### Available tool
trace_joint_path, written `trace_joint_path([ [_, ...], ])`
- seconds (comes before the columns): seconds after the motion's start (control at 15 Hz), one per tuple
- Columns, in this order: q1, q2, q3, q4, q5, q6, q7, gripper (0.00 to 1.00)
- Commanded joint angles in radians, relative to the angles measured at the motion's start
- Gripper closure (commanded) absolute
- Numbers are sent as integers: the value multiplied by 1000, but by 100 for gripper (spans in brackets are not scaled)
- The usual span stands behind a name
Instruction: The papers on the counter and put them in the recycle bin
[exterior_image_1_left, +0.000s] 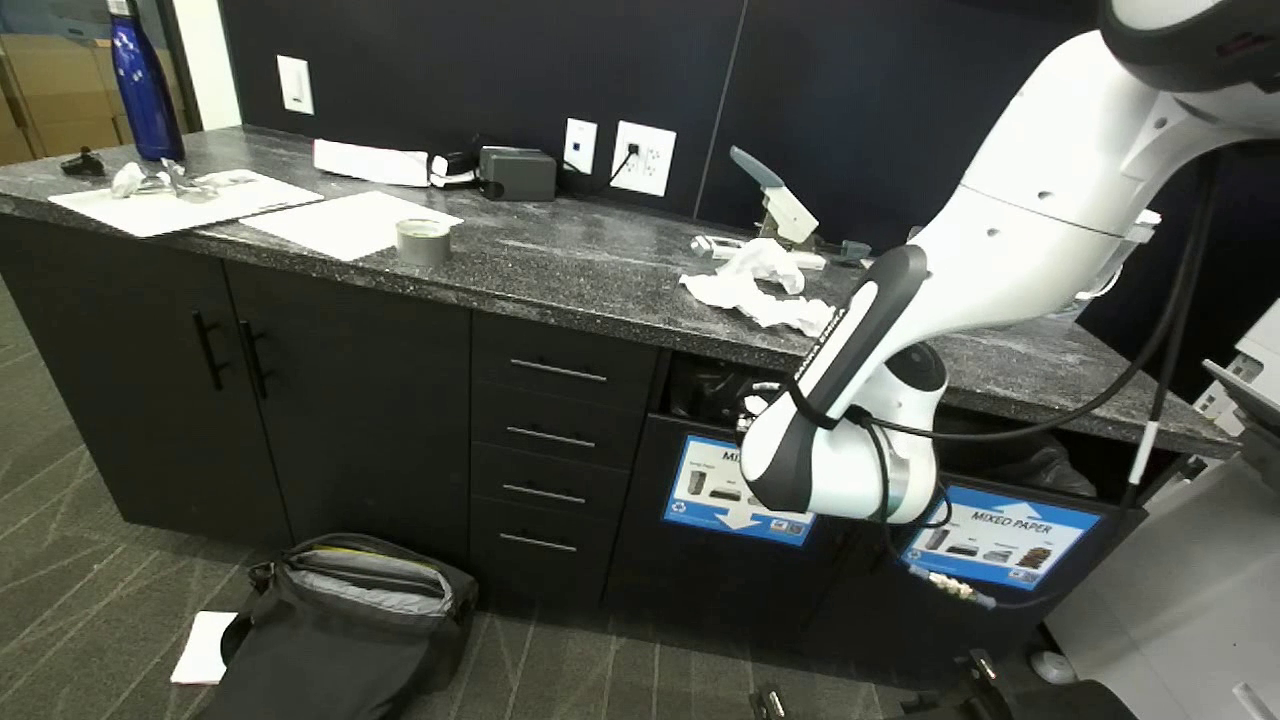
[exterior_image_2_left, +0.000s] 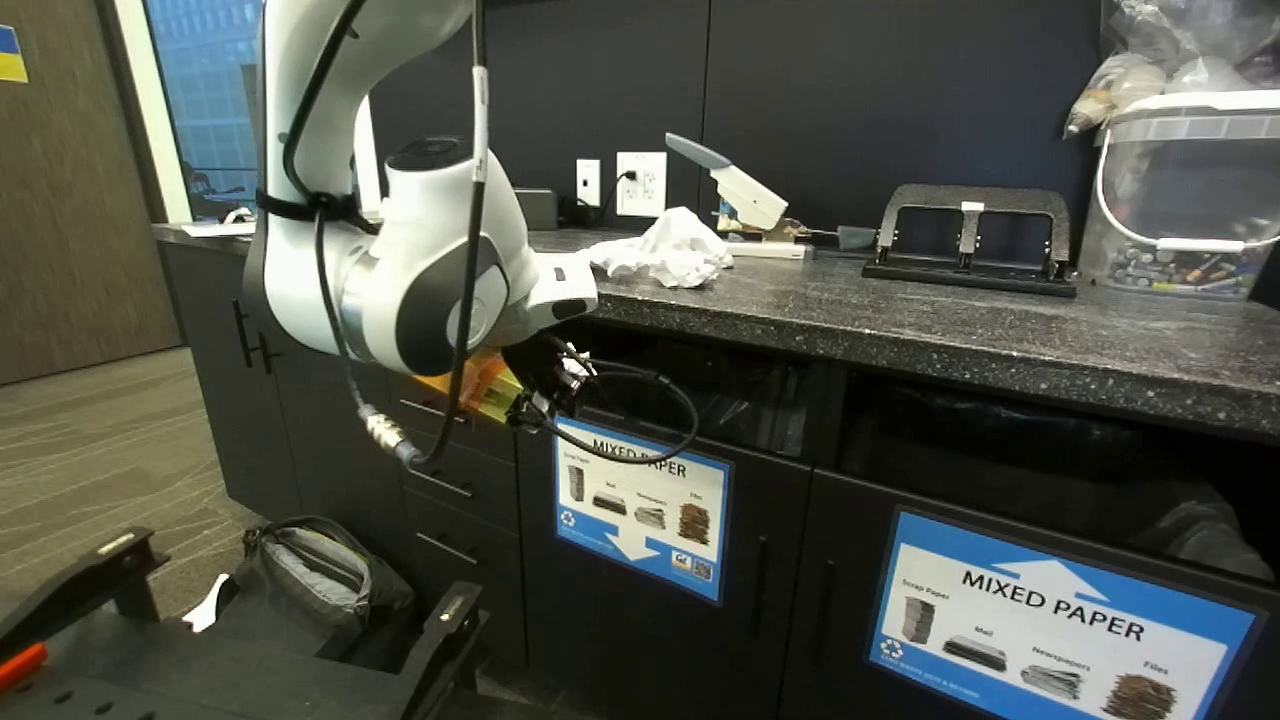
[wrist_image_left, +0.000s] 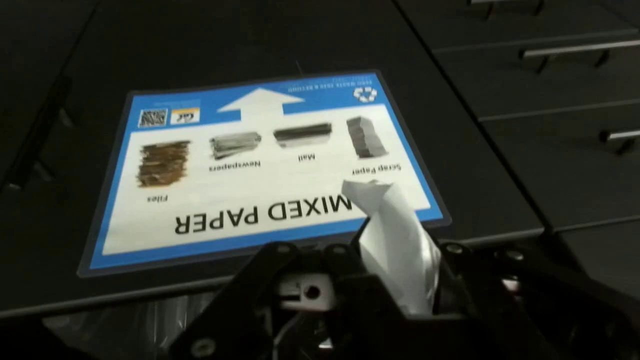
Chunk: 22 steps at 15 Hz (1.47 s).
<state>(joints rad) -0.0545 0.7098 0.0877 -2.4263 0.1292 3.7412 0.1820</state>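
Note:
My gripper (wrist_image_left: 412, 300) is shut on a crumpled white paper (wrist_image_left: 387, 240), which sticks up from between its dark fingers in the wrist view. It hangs below the counter edge, in front of the recycle bin's slot (exterior_image_2_left: 770, 405), above a blue MIXED PAPER sign (exterior_image_2_left: 640, 510). More crumpled papers (exterior_image_1_left: 750, 285) lie on the dark counter (exterior_image_1_left: 580, 260) in both exterior views. Other crumpled wads (exterior_image_1_left: 130, 180) rest on white sheets at the counter's far end. In an exterior view the arm hides most of the gripper. How far the held paper reaches into the slot I cannot tell.
A large stapler (exterior_image_2_left: 740, 195), a hole punch (exterior_image_2_left: 970, 240) and a clear bucket (exterior_image_2_left: 1185, 200) stand on the counter. Nearer the far end are a tape roll (exterior_image_1_left: 423, 242) and a blue bottle (exterior_image_1_left: 145, 85). A backpack (exterior_image_1_left: 350, 630) lies on the floor. A cable loops around the wrist.

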Motion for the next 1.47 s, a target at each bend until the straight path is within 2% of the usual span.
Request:
trace_joint_path([
  [0.0, 42, 133, -40, 155, 57, 157, 17, 87],
  [0.47, 89, 379, -82, 459, 228, 350, 5, 87],
  [0.93, 124, 545, -87, 687, 430, 516, -48, 87],
  [1.0, 123, 559, -83, 712, 454, 530, -61, 83],
  [1.07, 121, 570, -78, 729, 476, 535, -75, 60],
  [1.13, 165, 584, -121, 754, 519, 503, -78, 58],
  [1.2, 138, 587, -90, 759, 526, 514, -106, 56],
  [1.4, 125, 566, -70, 737, 526, 473, -136, 34],
])
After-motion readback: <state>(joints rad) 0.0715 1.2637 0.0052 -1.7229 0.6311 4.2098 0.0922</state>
